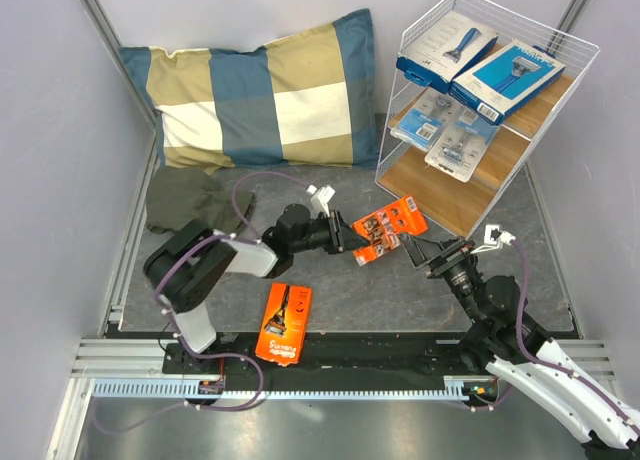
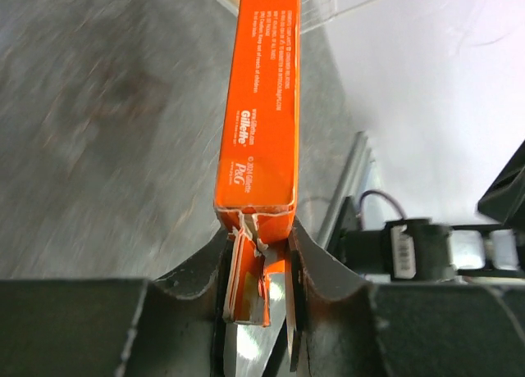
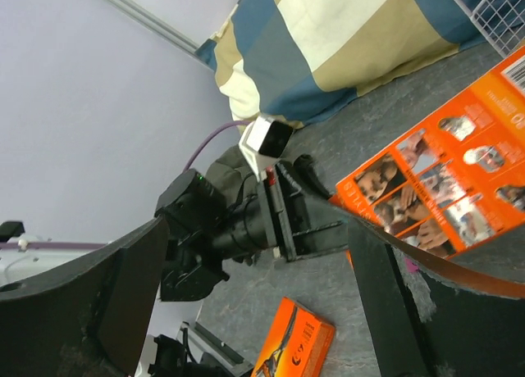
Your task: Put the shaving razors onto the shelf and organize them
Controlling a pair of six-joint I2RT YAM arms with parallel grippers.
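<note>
Spare orange card (image 1: 283, 323) at 6 o'clock. Your left gripper (image 1: 352, 242) clamps second orange card (image 1: 388, 229) at centre; right gripper (image 1: 418, 248) gapes wide beside it. Shelf (image 1: 455, 195) 1 o'clock, pillow (image 1: 265, 90) 11 o'clock.

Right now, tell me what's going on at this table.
The left gripper is shut on one edge of an orange razor card, holding it up off the mat. The right gripper is wide open at the card's other end, not closed on it; it looks like a handover. A second orange card lies flat near the left arm's base. On the shelf, two blue boxes sit on the top board and two blister packs on the middle one.
</note>
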